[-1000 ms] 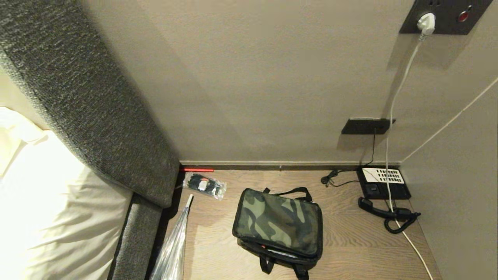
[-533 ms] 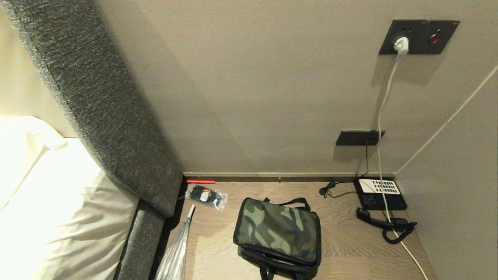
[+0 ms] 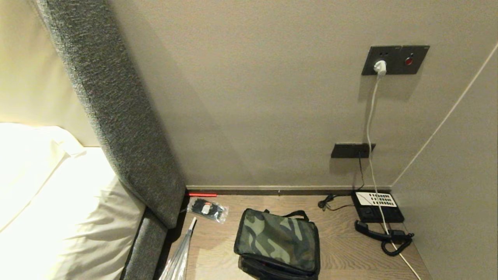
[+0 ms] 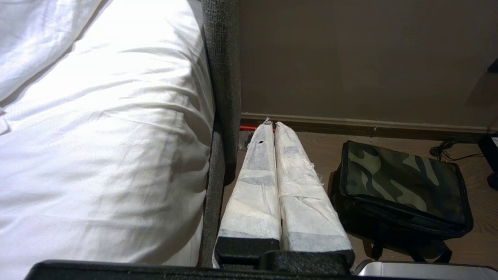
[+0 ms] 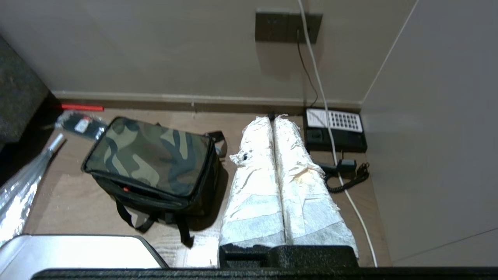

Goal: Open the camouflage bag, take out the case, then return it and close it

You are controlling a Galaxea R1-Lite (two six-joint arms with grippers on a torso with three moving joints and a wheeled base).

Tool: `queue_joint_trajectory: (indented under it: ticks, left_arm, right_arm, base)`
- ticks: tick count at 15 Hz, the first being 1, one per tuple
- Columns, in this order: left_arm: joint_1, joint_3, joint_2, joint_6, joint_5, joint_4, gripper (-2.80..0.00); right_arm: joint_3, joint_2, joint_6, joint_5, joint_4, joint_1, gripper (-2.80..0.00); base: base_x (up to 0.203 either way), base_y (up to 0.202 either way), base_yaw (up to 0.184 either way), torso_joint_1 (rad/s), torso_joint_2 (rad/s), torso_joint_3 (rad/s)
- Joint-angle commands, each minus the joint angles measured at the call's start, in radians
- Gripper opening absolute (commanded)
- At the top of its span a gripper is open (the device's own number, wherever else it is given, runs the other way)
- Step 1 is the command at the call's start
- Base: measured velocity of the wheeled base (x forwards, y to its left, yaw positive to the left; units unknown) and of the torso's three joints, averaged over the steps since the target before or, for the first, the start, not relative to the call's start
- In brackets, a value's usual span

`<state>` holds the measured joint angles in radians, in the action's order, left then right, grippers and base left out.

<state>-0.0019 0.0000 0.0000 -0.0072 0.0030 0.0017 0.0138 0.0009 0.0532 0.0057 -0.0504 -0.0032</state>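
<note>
The camouflage bag [image 3: 277, 243] lies flat on the wooden bedside surface, its lid down, with a small red spot showing at its front opening [image 5: 126, 189]. It also shows in the left wrist view [image 4: 402, 186] and the right wrist view [image 5: 149, 159]. The case is hidden. My left gripper [image 4: 271, 123] is shut and empty, held above the gap between bed frame and bag. My right gripper [image 5: 274, 116] is shut and empty, hanging between the bag and the phone. Neither arm shows in the head view.
A black desk phone [image 3: 376, 208] with its handset off [image 3: 383, 235] sits at the back right, a white cable [image 3: 371, 128] running to the wall socket. A clear packet of black items [image 3: 207, 209], a folded clear umbrella [image 3: 179, 256] and the grey headboard [image 3: 120, 116] stand left.
The whole head view has tilted upward: bag, phone and sockets all sit lower in the picture, and the bag's front edge is now cut off. Nothing on the surface moved.
</note>
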Motion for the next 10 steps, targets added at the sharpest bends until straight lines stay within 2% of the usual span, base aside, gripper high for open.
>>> queue_joint_trajectory:
  ticks: [1, 10]
  left_arm:
    - [0.000, 0.000, 0.000, 0.000, 0.000, 0.000, -2.80]
    - [0.000, 0.000, 0.000, 0.004, 0.000, 0.000, -2.80]
  right_arm:
    - [0.000, 0.002, -0.003, 0.000, 0.000, 0.000, -2.80]
    - [0.000, 0.002, -0.006, 0.000, 0.001, 0.000, -2.80]
  base:
    - [0.000, 0.000, 0.000, 0.006, 0.00, 0.203]
    - [0.000, 0.000, 0.000, 0.002, 0.00, 0.197]
